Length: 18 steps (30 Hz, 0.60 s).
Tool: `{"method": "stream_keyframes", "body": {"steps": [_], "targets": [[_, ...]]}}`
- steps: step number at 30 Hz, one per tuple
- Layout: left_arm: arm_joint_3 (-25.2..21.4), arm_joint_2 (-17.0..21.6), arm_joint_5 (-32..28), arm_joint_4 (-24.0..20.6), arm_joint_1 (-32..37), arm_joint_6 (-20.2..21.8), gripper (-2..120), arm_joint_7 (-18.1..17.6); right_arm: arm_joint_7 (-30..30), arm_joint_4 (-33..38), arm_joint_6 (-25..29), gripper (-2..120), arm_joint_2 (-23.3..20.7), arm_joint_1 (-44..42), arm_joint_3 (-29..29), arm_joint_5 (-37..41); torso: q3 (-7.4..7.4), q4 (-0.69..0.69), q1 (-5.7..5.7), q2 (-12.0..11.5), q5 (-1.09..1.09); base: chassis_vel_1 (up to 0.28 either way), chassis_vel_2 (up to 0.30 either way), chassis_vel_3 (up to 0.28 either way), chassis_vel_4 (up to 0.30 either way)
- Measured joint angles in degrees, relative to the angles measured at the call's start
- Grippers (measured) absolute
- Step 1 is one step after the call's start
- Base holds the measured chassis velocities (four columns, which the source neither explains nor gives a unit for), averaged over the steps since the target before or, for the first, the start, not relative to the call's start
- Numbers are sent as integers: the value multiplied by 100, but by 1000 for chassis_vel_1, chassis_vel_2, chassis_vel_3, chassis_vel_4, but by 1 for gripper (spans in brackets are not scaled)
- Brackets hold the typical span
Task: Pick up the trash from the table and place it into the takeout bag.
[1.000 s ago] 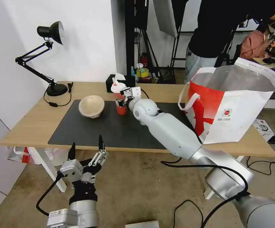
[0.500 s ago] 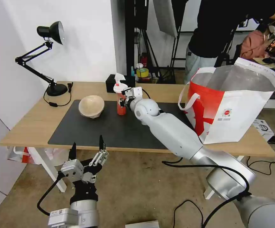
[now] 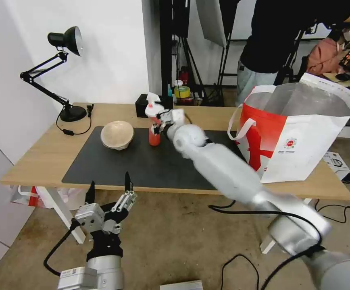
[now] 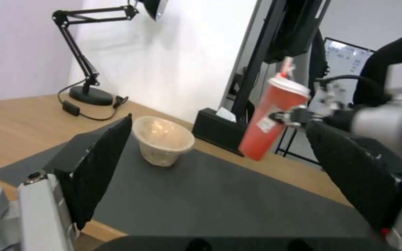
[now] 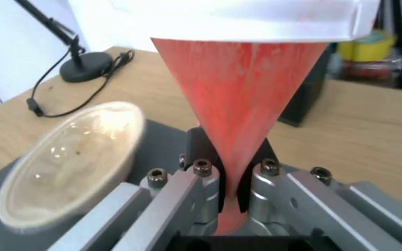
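A tall red cup (image 3: pixel 154 133) with a white lid and straw hangs tilted over the back of the dark mat (image 3: pixel 142 165) on the table (image 3: pixel 38 157). My right gripper (image 3: pixel 159 128) is shut on its middle. The right wrist view shows the black pads (image 5: pixel 201 150) squeezing the cup (image 5: pixel 238 87). A beige paper bowl (image 3: pixel 117 135) stands upright on the mat to the cup's left. The takeout bag (image 3: pixel 300 133) stands open at the table's right end. My left gripper (image 3: pixel 108 189) waits open in front of the table's front edge, facing the bowl (image 4: pixel 163 139) and cup (image 4: pixel 270 122).
A black tissue box (image 3: pixel 142 108) sits behind the cup, and a black desk lamp (image 3: pixel 68 80) with its cable stands at the back left. A person in black stands behind the bag. Cables lie on the floor to the right.
My right arm has shifted slightly with the cup in its grip and is blurred now. The cup shows more of its red side. The left arm has stayed put.
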Motion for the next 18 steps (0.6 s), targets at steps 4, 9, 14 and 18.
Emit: {"method": "stream_keyframes", "body": {"steps": [4, 9, 14, 18], "targets": [[-9, 1, 7, -34, 43, 2, 100, 2, 103, 636, -64, 4, -404, -21, 167, 176, 1, 5, 2, -1, 0, -1, -13, -4, 0], [-23, 20, 15, -35, 61, 2, 100, 2, 322, 1138, -151, 4, -711, 37, 269, 368, 1, 5, 1, -1, -1, 0, 0, 0, 0], [-19, 14, 30, -18, 65, 0, 100, 2, 578, 1721, -286, 4, -1074, 82, 364, 587, 2, 5, 2, -1, 1, 0, 0, 0, 0], [2, -3, 45, -6, 65, -1, 100, 2, 704, 1993, -356, 4, -1308, 85, 461, 665, 1, 6, 1, -1, 0, 0, 0, 0, 0]]}}
